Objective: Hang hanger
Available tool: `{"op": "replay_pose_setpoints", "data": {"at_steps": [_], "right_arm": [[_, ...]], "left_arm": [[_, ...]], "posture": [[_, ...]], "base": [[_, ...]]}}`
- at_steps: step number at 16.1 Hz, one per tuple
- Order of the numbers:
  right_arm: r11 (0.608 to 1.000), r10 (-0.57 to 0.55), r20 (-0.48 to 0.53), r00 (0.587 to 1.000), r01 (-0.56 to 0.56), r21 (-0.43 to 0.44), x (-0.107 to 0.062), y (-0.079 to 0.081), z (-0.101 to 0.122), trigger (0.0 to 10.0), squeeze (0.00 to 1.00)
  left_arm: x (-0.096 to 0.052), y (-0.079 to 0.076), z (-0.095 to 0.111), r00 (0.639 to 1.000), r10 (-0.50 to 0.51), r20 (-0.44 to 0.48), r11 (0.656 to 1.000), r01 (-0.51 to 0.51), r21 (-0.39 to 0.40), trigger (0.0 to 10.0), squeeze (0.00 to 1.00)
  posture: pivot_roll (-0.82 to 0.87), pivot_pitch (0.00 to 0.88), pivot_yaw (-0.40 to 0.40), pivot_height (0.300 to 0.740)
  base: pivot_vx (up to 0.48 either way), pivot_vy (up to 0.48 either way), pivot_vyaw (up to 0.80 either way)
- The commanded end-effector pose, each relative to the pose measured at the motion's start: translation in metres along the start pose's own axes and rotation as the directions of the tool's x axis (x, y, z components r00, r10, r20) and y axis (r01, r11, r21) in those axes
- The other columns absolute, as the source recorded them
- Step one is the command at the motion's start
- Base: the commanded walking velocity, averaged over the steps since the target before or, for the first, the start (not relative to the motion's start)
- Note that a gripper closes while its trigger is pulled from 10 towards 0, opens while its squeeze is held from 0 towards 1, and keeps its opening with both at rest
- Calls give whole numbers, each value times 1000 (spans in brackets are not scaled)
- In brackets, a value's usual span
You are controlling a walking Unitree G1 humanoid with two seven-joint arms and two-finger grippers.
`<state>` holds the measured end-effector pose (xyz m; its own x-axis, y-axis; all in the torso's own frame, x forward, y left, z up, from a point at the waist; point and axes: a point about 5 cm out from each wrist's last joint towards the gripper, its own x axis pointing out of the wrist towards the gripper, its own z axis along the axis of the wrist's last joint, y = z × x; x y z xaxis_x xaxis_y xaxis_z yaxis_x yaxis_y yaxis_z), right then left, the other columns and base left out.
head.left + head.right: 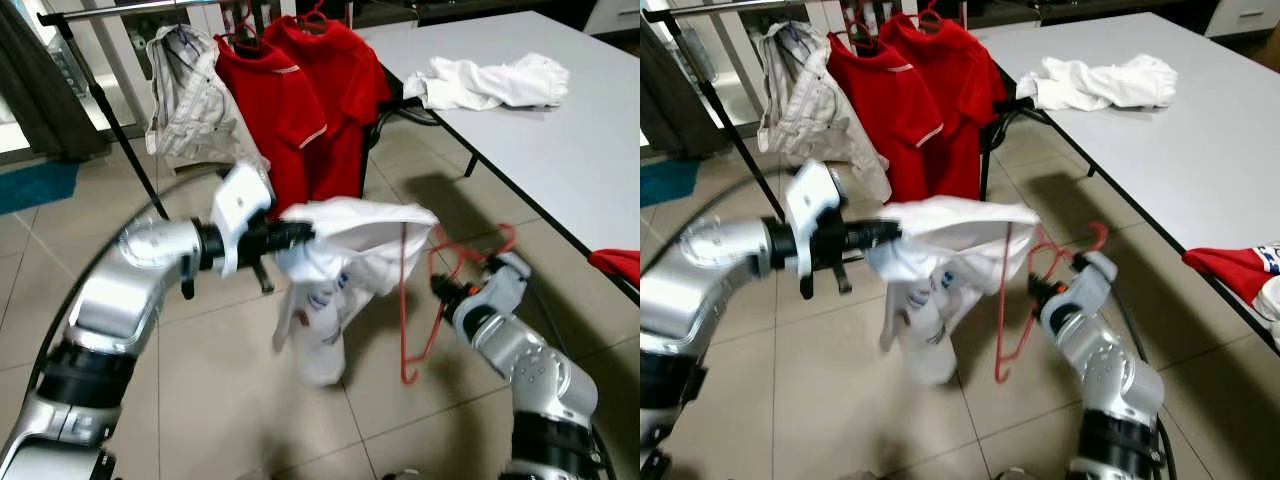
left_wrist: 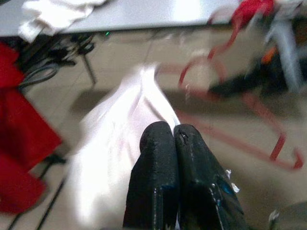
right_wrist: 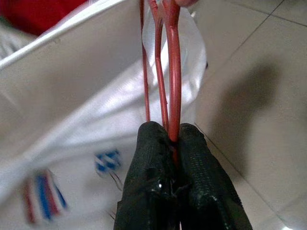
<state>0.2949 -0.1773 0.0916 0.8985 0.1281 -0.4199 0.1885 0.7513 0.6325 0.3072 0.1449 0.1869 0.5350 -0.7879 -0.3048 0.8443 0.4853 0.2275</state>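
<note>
at frame centre the left gripper (image 1: 300, 235) pinched the limp white printed shirt (image 1: 345, 270); the right gripper (image 3: 173, 139), lower right, clamped the thin red wire hanger (image 1: 420, 300). dressing seemed underway; next, thread it in, then reach the upper-left metal rail (image 1: 120, 10).

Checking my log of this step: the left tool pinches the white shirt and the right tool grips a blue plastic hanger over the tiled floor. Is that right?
Not quite: the thin plastic hanger is red, not blue, as the right wrist view shows, with the right tool shut on it. The rest holds: the left tool pinches the white shirt over the tiled floor.
</note>
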Motion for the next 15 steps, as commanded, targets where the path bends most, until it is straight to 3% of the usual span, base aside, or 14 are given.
{"op": "replay_pose_setpoints", "data": {"at_steps": [1, 2, 3, 5, 7, 8, 9, 12, 15], "right_arm": [[997, 49, 64, 997, -52, 54, 3, 16, 11, 10000, 0], [995, 62, 83, 995, -68, 68, 4, 22, 14, 10000, 0], [985, 76, 148, 986, -97, 145, 9, 37, 24, 10000, 0], [959, 81, 219, 972, -136, 249, 14, 51, 36, 10000, 0], [951, 86, 255, 963, -155, 268, 20, 60, 44, 10000, 0], [943, 86, 265, 960, -165, 291, 25, 68, 46, 10000, 0], [940, 85, 270, 959, -167, 298, 26, 71, 47, 10000, 0], [916, 78, 283, 956, -180, 359, 32, 83, 48, 10000, 0], [901, 82, 294, 952, -197, 387, 34, 89, 51, 10000, 0]], "left_arm": [[3, -1, -15, 997, 51, -61, 998, -49, 45, 0, 0], [6, -1, -20, 995, 67, -72, 997, -63, 54, 0, 0], [12, -7, -31, 993, 93, -71, 995, -91, 31, 0, 0], [18, -15, -37, 996, 81, -39, 997, -80, 11, 0, 0], [26, -28, -27, 996, 17, 92, 999, -13, -50, 0, 0], [32, -36, -14, 973, -27, 227, 989, 59, -134, 0, 0], [33, -39, -11, 966, -43, 253, 985, 84, -153, 0, 0], [38, -56, -14, 952, -144, 269, 969, 190, -156, 0, 0], [39, -56, -26, 973, -160, 169, 977, 181, -114, 0, 0]], "posture": [[-101, 11, 58, 740], [-101, 11, 58, 740], [-99, 7, 57, 740], [-98, 0, 56, 740], [-98, 0, 56, 740], [-98, 0, 56, 740], [-94, 0, 54, 740], [-93, 0, 57, 740], [-89, 3, 64, 740]], "base": [[0, 0, 0], [0, 0, 0], [0, 0, 0], [0, 0, 0], [0, 0, 0], [0, 0, 0], [0, 0, 0], [0, 0, 0], [0, 0, 0]]}}
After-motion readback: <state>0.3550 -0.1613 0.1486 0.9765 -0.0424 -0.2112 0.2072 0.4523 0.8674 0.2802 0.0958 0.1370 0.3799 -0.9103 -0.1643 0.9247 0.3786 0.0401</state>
